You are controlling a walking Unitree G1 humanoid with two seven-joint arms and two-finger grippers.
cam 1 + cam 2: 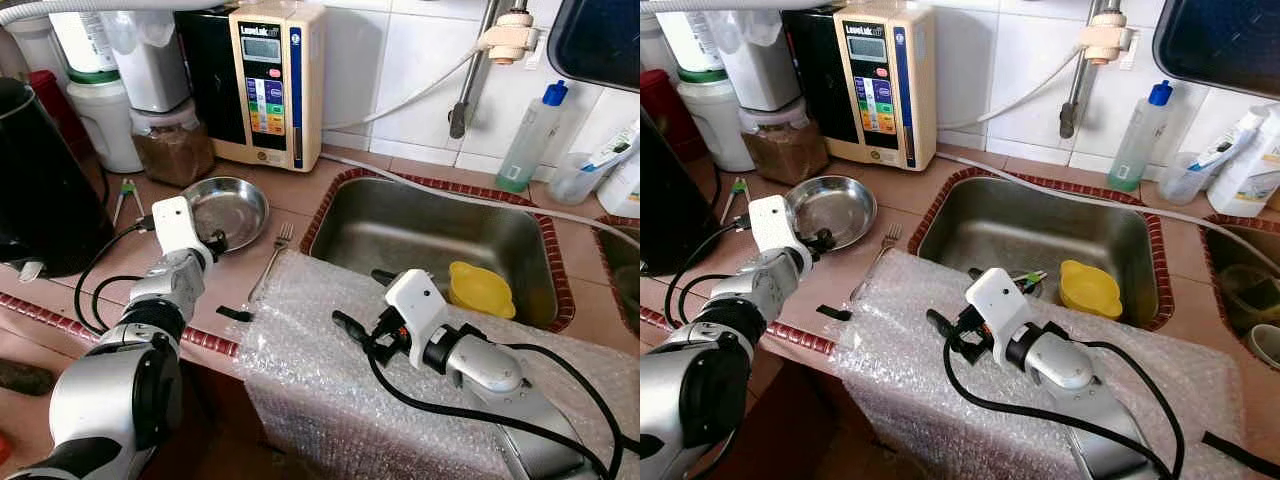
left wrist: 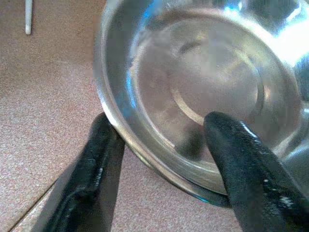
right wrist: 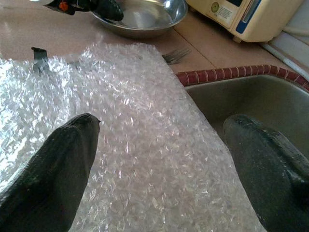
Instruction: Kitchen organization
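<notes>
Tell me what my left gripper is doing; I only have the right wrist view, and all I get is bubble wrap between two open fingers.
Observer: Your left gripper is at the near rim of the steel bowl, one finger outside the wall, the other inside. It straddles the rim and hasn't closed on it.
Operator: Is anything in the bowl?
Observer: No, the left wrist view shows a bare, shiny bottom.
Operator: What's in the sink?
Observer: A yellow cup-like container sits at the near right of the sink, just beyond the bubble wrap.
Operator: Where's my right gripper?
Observer: Your right gripper hovers over the bubble wrap, fingers open, pointing toward the fork.
</notes>
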